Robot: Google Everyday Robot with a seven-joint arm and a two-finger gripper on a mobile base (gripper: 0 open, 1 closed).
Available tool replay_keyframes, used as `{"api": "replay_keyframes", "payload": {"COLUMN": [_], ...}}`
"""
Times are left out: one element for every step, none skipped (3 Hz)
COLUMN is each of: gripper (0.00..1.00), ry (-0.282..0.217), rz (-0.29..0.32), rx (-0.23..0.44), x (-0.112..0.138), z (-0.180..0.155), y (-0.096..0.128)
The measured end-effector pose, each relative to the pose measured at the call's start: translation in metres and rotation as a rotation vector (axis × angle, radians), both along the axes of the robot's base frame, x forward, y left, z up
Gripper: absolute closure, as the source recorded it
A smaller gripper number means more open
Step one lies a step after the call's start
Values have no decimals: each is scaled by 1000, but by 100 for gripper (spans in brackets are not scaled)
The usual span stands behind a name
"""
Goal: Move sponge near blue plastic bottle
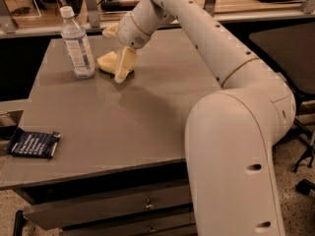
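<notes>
The sponge (107, 63), a pale yellow foam block, lies on the grey table (123, 127) at the back left, just right of the blue plastic bottle (77, 43). The bottle is clear, with a white cap and a white-and-blue label, and stands upright. My gripper (113, 56) hangs over the sponge with its fingers spread apart. One flat pale-yellow finger (124, 64) comes down at the sponge's right side, and the other shows behind and above it. The fingers stand open around the sponge and are not clamped on it.
A flat dark-blue packet (33, 144) lies near the table's front left corner. My white arm (236, 82) arches over the table's right side. Drawers (142, 205) sit under the table front. A railing runs behind the table.
</notes>
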State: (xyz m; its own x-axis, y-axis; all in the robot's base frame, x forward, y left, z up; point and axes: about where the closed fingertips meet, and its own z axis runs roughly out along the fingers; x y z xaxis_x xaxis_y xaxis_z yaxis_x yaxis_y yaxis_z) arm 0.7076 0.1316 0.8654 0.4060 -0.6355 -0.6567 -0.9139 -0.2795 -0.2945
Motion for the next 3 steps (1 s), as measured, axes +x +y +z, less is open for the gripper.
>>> {"api": "replay_keyframes", "payload": {"gripper": [0, 0, 0], "ry": [-27, -59, -59], "rz": [-34, -77, -77], "rx": [123, 161, 161], "x": [-4, -10, -10], "z": [19, 34, 34], "y": [-29, -57, -57]}}
